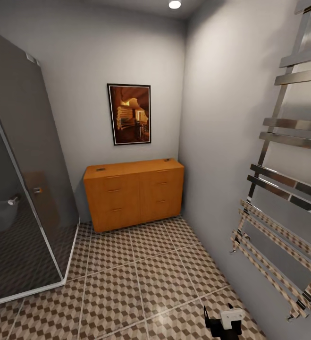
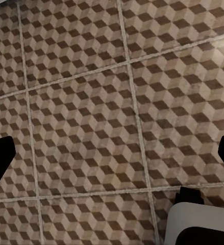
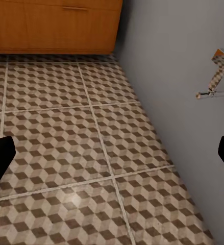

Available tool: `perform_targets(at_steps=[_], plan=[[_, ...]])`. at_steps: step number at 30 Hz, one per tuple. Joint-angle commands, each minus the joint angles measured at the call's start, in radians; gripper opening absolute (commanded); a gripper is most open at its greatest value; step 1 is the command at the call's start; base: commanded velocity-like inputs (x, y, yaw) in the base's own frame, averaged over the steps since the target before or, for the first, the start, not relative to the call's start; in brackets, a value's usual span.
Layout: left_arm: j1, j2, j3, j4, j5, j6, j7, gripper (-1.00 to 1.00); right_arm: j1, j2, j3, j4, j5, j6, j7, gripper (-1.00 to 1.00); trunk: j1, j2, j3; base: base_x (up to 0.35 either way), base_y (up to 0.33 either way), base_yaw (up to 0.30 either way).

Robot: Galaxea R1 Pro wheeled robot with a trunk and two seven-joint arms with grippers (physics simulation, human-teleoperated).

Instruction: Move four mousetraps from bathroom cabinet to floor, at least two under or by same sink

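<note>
My left gripper (image 2: 112,158) hangs over bare bathroom floor (image 2: 81,102), fingers spread wide and holding nothing; my right gripper (image 3: 112,153) is spread the same way, carried low near the right wall, which suits a drive-up rather than a grasp. Far left stands a glass shower enclosure (image 1: 23,189). Centre, against the far wall under a framed picture (image 1: 129,114), sits the orange-brown cabinet (image 1: 134,193), its long axis running left to right and its drawer fronts facing me. Two small dark things lie on its top, one at the left (image 1: 100,169), one at the right (image 1: 166,159); possibly mousetraps, too small to confirm. A chrome towel rail (image 1: 282,203) climbs the right wall.
</note>
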Motion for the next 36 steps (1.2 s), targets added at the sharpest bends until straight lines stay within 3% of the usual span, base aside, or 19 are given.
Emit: perform_targets(at_steps=[1,36], plan=[[-0.001,0.000,-0.006,0.003,0.004,-0.004,0.001,1.00,0.000,0.000,0.008,0.001,0.002,-0.001,-0.009,1.00,0.000,-0.001,-0.001,0.000,0.000,0.000],[-0.001,-0.004,-0.006,0.003,0.005,-0.004,0.002,1.00,0.000,0.000,0.008,0.001,0.002,0.000,-0.009,1.00,0.000,-0.001,-0.001,0.000,0.000,0.000]])
